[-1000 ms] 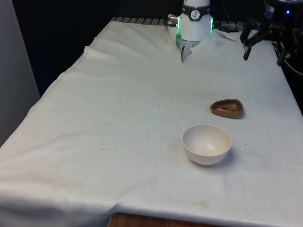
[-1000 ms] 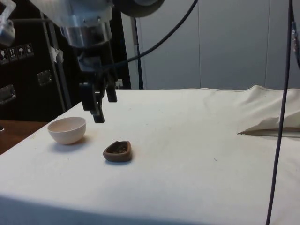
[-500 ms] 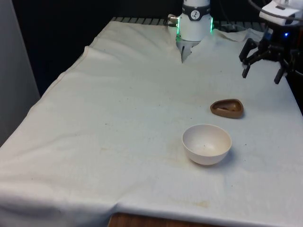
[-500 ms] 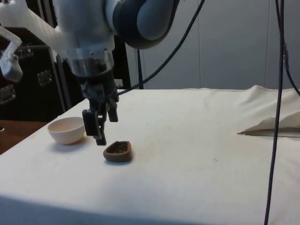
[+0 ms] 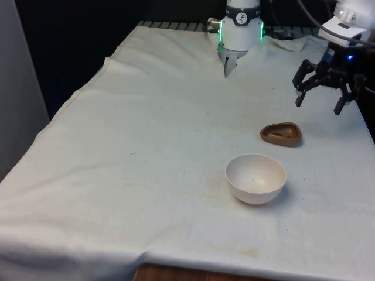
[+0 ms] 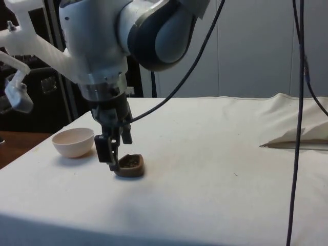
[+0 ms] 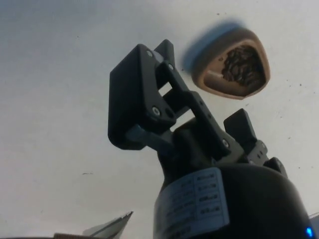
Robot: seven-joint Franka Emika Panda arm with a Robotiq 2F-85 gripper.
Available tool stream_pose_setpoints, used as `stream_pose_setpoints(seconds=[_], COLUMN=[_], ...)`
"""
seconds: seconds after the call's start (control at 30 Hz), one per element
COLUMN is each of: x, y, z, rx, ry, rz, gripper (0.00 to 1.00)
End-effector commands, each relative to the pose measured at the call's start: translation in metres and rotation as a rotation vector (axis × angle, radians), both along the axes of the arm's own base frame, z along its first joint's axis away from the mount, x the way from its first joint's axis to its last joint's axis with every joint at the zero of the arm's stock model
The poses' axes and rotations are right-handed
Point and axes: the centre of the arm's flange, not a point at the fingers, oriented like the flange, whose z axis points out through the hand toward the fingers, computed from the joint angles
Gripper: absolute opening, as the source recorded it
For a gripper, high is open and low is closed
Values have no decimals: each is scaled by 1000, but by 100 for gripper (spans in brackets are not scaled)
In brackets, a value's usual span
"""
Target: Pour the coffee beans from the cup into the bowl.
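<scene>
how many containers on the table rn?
2. A white bowl toward the near edge in the front view, and a brown cup holding coffee beans just behind it, nearer the robot. The open tool hangs above, close to the cup.

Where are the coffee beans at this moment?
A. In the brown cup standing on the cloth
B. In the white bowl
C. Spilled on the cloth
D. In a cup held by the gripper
A: dark beans lie inside the brown cup, which rests on the cloth near the white bowl; the bowl looks empty, and the gripper hangs open above the cloth, holding nothing.
</scene>
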Motion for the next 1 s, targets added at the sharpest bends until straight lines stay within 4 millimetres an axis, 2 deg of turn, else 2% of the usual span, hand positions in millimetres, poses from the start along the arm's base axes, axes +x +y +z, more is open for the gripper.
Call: stream_pose_setpoints(seconds=[0.0, 0.13, 0.37, 0.7, 0.97], x=[0, -1, 7, 15, 17], y=[0, 0, -5, -12, -23], z=[-3, -6, -25, -41, -45], rx=[7, 2, 25, 38, 30], ry=[-6, 9, 3, 11, 15], rz=[0, 0, -9, -25, -40], gripper=[100, 100, 100, 100, 100])
